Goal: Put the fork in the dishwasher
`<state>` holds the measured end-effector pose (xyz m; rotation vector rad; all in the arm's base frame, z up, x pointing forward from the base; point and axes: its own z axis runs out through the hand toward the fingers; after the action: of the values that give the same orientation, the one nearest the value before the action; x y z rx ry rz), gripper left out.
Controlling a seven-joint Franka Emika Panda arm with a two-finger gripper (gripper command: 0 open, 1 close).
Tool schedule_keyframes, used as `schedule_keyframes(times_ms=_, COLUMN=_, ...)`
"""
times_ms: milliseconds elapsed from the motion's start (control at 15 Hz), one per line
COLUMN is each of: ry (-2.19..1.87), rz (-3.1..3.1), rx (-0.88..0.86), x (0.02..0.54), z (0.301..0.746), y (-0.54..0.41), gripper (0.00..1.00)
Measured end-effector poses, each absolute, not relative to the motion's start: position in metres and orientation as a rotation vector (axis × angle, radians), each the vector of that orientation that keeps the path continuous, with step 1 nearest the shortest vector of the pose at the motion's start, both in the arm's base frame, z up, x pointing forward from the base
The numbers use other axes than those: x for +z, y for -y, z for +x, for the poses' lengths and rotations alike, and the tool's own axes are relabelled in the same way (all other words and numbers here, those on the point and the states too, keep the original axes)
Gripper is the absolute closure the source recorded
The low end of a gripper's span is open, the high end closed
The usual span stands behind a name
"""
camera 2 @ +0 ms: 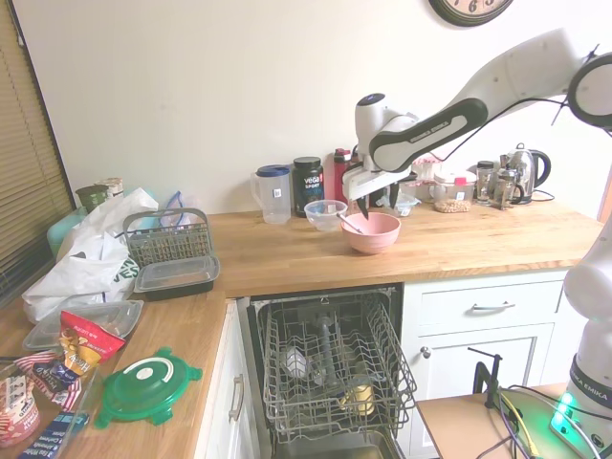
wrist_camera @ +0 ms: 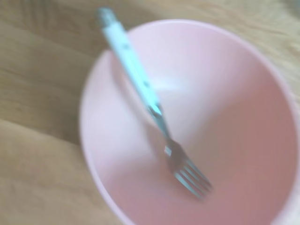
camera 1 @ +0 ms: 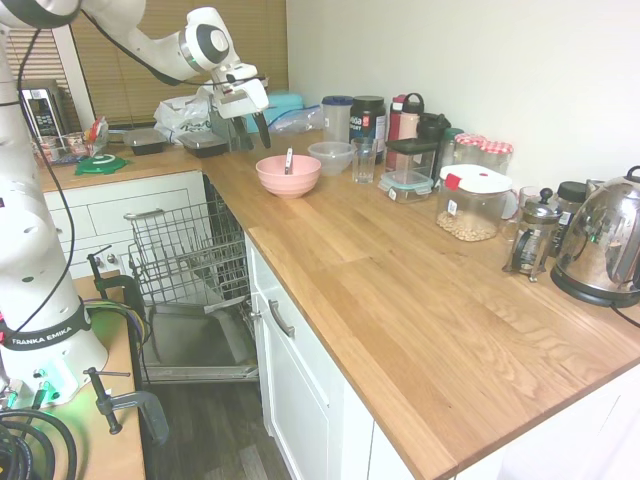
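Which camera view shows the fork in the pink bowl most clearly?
The wrist view: the fork lies across it, tines down inside the pink bowl, though blurred. The first exterior view shows only its handle above the rim; the second shows a thin sliver.

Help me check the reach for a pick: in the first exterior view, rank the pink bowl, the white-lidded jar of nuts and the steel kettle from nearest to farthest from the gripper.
1. Pink bowl, just below the gripper, with the fork in it.
2. White-lidded jar, mid-counter near the wall.
3. Steel kettle, at the counter's far end.
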<state>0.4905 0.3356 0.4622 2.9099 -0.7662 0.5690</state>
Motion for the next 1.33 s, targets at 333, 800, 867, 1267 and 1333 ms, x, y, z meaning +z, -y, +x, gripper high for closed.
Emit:
schedule_keyframes(times_ms=333, ry=0.724, rz=2.937, rx=0.529, x=0.436, z=0.532, y=-0.347, gripper=0.00)
schedule_keyframes(times_ms=800, ry=0.734, rz=2.950, rx=0.456, x=0.407, z=0.587, y=-0.344, gripper=1.00)
schedule_keyframes(times_ms=867, ry=0.711, rz=2.965, rx=0.441, x=0.407, z=0.590, y=-0.344, gripper=1.00)
schedule_keyframes(times_ms=1267, ry=0.645, rz=2.955, rx=0.417, x=0.383, z=0.612, y=-0.340, gripper=1.00)
schedule_keyframes(times_ms=1333, ry=0.638, rz=2.954, rx=0.415, x=0.378, z=0.615, y=-0.341, gripper=1.00)
